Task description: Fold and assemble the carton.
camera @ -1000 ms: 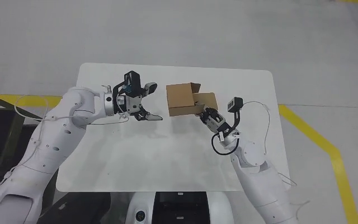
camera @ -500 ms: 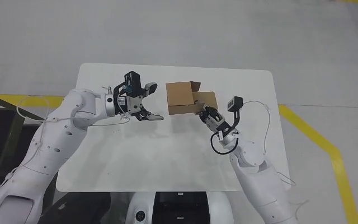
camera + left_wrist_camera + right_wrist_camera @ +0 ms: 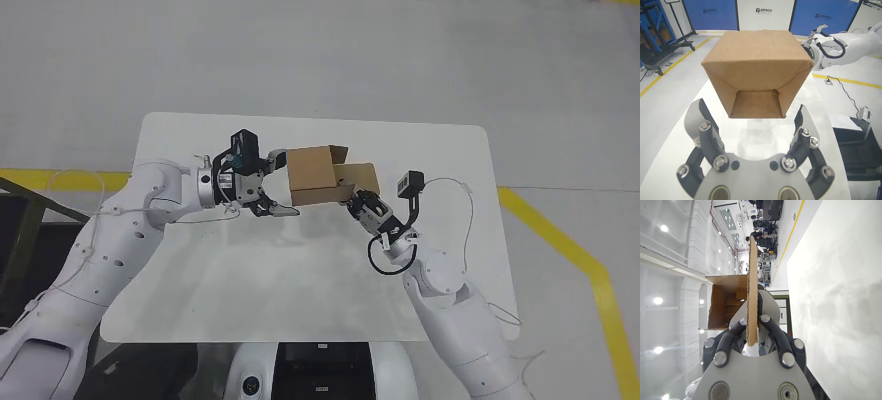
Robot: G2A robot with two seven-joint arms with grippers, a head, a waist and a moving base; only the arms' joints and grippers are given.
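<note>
Holding the carton [image 3: 312,176] aloft over the tabletop [image 3: 300,290], the right pincer [image 3: 357,203] is clamped on one open flap [image 3: 752,285], with the cardboard edge pinched between both fingers. The step in hand looks like bringing the left pincer up to the opposite end to grip it. The left pincer [image 3: 278,183] sits just beside that end, fingers spread wide, apparently touching nothing. The next move likely calls for it to close its fingers on the carton's end while the right grip steadies the box.
</note>
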